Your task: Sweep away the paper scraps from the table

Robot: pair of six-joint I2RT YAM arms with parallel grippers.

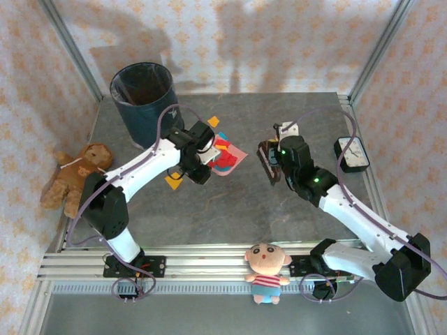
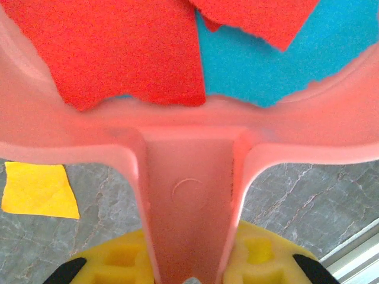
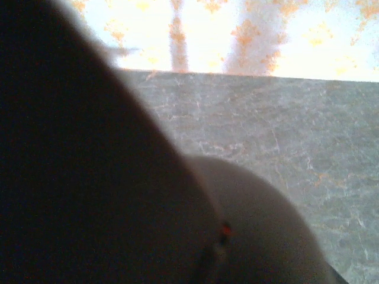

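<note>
My left gripper [image 1: 200,159] is shut on the handle [image 2: 189,201] of a pink dustpan [image 1: 229,159], left of the table's middle. Its yellow foam fingers [image 2: 118,260] press the handle from both sides. Red paper scraps [image 2: 118,47] and a blue scrap [image 2: 284,59] lie in the pan. A yellow scrap [image 2: 38,189] lies on the table [image 1: 230,209] beside the handle, and an orange scrap [image 1: 213,121] lies behind the pan. My right gripper [image 1: 272,159] is shut on a dark brush [image 1: 267,164], a short gap right of the pan. The brush [image 3: 89,177] looms dark and blurred in the right wrist view.
A dark blue waste bin [image 1: 143,94] stands at the back left. A teddy bear [image 1: 73,174] lies at the left edge, a small clock [image 1: 351,153] at the right edge, and a doll [image 1: 267,269] on the front rail.
</note>
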